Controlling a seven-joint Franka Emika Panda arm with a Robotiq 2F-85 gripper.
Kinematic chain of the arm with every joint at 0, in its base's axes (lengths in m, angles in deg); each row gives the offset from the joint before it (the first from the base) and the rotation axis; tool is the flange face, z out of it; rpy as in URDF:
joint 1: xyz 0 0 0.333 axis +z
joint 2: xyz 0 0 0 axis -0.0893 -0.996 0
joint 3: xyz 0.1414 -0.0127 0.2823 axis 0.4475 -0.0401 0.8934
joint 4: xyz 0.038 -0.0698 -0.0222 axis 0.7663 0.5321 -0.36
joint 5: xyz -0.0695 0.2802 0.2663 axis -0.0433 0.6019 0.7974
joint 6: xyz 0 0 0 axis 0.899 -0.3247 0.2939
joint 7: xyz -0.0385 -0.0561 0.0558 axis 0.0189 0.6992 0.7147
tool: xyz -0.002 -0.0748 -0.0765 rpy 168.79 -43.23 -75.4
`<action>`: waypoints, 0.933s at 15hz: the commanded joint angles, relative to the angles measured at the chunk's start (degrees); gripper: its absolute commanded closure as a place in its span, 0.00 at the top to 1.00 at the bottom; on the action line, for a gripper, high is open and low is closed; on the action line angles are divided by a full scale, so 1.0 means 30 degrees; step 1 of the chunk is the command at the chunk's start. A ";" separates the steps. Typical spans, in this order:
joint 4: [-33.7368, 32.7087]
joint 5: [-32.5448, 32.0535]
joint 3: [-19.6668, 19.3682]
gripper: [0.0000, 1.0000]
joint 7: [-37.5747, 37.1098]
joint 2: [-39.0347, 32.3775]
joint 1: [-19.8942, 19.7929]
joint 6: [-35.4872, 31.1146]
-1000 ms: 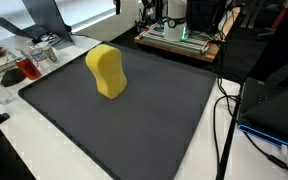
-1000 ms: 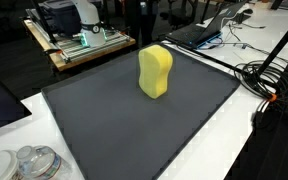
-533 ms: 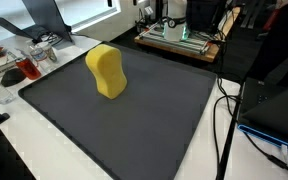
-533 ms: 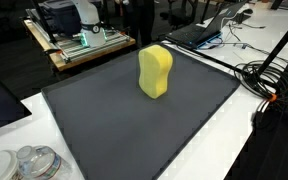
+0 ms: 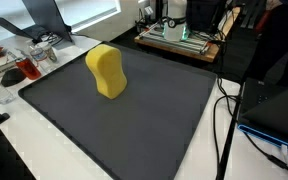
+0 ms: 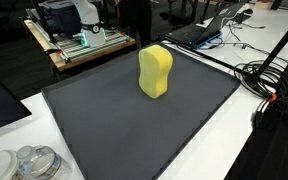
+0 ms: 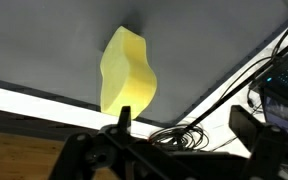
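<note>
A yellow, waisted sponge (image 5: 106, 72) (image 6: 155, 71) stands upright on a dark grey mat (image 5: 159, 115) (image 6: 124, 130) in both exterior views. Neither exterior view shows the gripper. In the wrist view the gripper (image 7: 184, 128) is open, with its dark fingers (image 7: 124, 120) wide apart and nothing between them. The sponge (image 7: 127, 70) lies farther off, just past the left finger and apart from it. The gripper hovers high above the mat (image 7: 54, 50).
Black cables (image 6: 271, 80) (image 7: 179, 135) coil on the white table beside the mat. A wooden tray with a device (image 5: 179, 38) (image 6: 79, 45) sits behind the mat. Cups and clutter (image 5: 19, 65), plastic containers (image 6: 29, 160) and a laptop (image 6: 199, 32) ring the mat.
</note>
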 commanded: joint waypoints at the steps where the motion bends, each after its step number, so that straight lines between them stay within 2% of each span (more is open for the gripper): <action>1: -0.2572 0.2283 -0.0347 1.00 0.2381 -0.2489 -0.0313 0.1595; 4: -0.4214 0.3968 -0.0062 1.00 0.3428 -0.4530 -0.0819 0.2207; 7: -0.5244 0.4841 0.1118 1.00 0.3424 -0.6421 -0.1535 0.2032; 14: -0.7758 0.4621 0.4359 1.00 -0.0618 -1.0191 -0.3222 0.0727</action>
